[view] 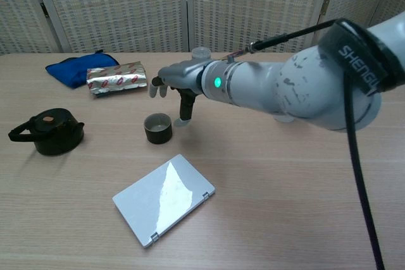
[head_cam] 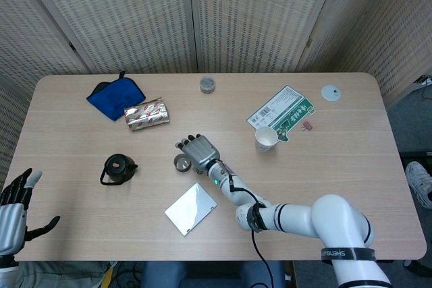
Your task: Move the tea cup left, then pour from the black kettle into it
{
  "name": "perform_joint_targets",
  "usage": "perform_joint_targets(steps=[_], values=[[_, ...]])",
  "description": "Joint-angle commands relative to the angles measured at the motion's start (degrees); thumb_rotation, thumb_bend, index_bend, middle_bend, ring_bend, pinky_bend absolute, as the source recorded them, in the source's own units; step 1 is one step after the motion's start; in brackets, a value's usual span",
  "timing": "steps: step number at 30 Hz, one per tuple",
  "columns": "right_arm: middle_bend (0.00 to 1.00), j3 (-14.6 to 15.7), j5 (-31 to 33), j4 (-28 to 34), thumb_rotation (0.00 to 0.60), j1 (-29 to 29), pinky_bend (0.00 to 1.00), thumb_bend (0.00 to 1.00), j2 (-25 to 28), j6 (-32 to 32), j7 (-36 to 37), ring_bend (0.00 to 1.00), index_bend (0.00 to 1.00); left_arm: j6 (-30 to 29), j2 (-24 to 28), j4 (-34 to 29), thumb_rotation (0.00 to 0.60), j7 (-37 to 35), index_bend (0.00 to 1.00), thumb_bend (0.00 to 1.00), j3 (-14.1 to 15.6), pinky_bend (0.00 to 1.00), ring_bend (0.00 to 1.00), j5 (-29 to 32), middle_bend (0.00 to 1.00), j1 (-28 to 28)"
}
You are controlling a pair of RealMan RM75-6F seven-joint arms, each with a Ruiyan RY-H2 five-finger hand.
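The small dark tea cup (head_cam: 181, 162) (view: 158, 128) stands upright on the table, right of the black kettle (head_cam: 119, 168) (view: 49, 131). My right hand (head_cam: 199, 150) (view: 178, 85) hovers just above and to the right of the cup with its fingers apart, holding nothing. At the lower left edge of the head view my left hand (head_cam: 15, 204) is spread, well short of the kettle; the chest view does not show it.
A silver flat case (head_cam: 191, 208) (view: 163, 198) lies in front of the cup. A foil packet (head_cam: 146, 114) and blue cloth (head_cam: 115, 96) lie at the back left. A paper cup (head_cam: 266, 139) and a green-and-white package (head_cam: 282, 114) sit to the right.
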State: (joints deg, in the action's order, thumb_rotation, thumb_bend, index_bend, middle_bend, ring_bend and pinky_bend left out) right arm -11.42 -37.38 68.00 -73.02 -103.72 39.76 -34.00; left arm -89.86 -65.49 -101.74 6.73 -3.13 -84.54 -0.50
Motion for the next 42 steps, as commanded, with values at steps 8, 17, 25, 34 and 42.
perform_joint_targets(steps=[8, 17, 25, 34, 42], values=[[0.3, 7.3, -12.3, 27.9, 0.6, 15.3, 0.28, 0.26, 21.6, 19.0, 2.6, 0.19, 0.24, 2.0, -0.3, 1.0, 0.6, -0.8, 0.09, 0.17, -1.4, 0.09, 0.05, -0.5, 0.02, -2.4], [0.34, 13.9, -25.4, 38.1, 0.6, 28.1, 0.35, 0.26, 33.8, 30.9, 8.7, 0.23, 0.28, 4.4, -1.3, 3.6, 0.6, -2.7, 0.12, 0.17, -2.0, 0.09, 0.07, -1.9, 0.03, -5.2], [0.34, 19.0, -35.3, 39.0, 0.6, 39.1, 0.35, 0.26, 39.4, 40.3, 12.9, 0.23, 0.29, 4.9, -2.7, 6.9, 0.6, -4.3, 0.2, 0.17, -2.3, 0.09, 0.11, -3.2, 0.06, -6.9], [0.29, 21.4, -40.6, 36.2, 0.6, 51.3, 0.34, 0.26, 40.3, 50.7, 15.3, 0.23, 0.29, 6.5, -3.9, 8.9, 0.6, -5.3, 0.21, 0.17, -1.6, 0.09, 0.12, -2.6, 0.09, -7.7], [0.27, 20.4, -43.3, 34.5, 0.6, 57.3, 0.3, 0.26, 39.6, 54.2, 16.6, 0.19, 0.26, 7.7, -5.0, 8.7, 0.6, -4.8, 0.21, 0.17, -0.8, 0.09, 0.12, -3.6, 0.09, -8.9]])
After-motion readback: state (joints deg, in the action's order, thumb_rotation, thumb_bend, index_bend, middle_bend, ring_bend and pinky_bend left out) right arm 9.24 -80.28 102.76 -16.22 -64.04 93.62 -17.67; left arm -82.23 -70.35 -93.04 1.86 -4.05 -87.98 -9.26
